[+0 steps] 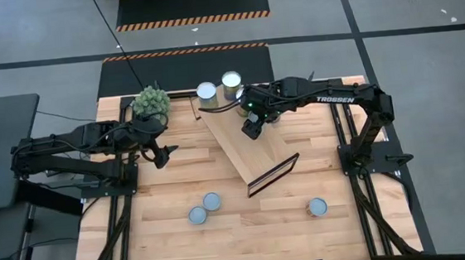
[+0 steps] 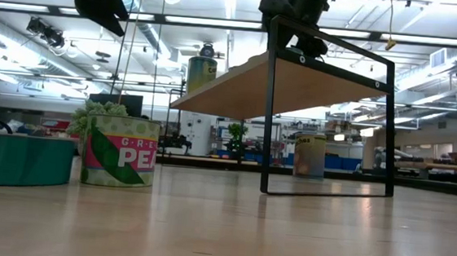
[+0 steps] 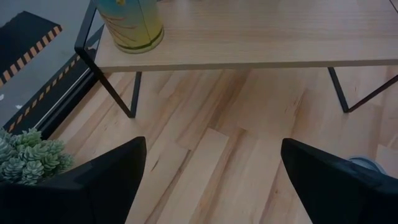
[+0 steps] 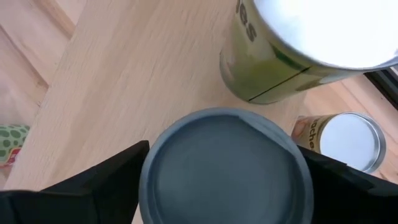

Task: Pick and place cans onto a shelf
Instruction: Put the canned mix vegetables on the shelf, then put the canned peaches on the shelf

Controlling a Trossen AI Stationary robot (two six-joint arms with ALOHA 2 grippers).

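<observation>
The shelf (image 1: 254,145) is a light-wood plank on a dark frame, lying slantwise at the table's middle. Two cans (image 1: 206,92) (image 1: 231,82) stand at its far end. My right gripper (image 1: 252,128) is over the plank, shut on a grey-topped can (image 4: 224,168). A yellow-green can (image 4: 298,43) stands on the plank just beyond it. My left gripper (image 1: 164,156) is open and empty left of the shelf, above the table; it also shows in the left wrist view (image 3: 211,168). Three more cans (image 1: 211,201) (image 1: 198,215) (image 1: 317,207) stand on the table near its front edge. My right gripper has the can between its two fingers, one on each side of the can's rim (image 4: 148,167). The fingers (image 4: 106,180) come from above, pointing down. The can is upright, its round top facing the wrist camera, over the plank. Whether its bottom rests on the plank is hidden.
A green spiky plant ball (image 1: 151,101) sits at the far left, close to my left arm. Another can (image 4: 345,140) stands on the table beside the shelf's far end. In the low view a teal can (image 2: 18,159) and a green-pea can (image 2: 120,151) stand near the camera.
</observation>
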